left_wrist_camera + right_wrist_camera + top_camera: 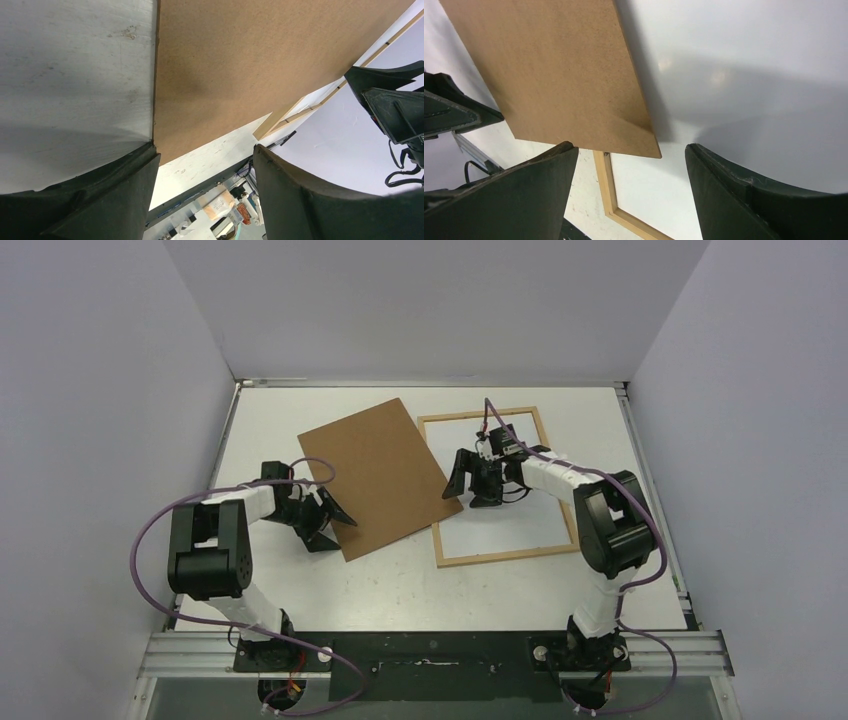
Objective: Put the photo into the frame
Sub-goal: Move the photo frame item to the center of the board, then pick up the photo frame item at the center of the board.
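Left claw [338, 530] and right claw [470, 492] gape wide, empty; right wrist view shows board [559, 75] overlapping frame [606, 185].

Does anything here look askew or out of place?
The brown backing panel lies turned at an angle to the wooden frame, its right corner overlapping the frame's left strip instead of sitting squarely inside. Nothing looks damaged or spilled.
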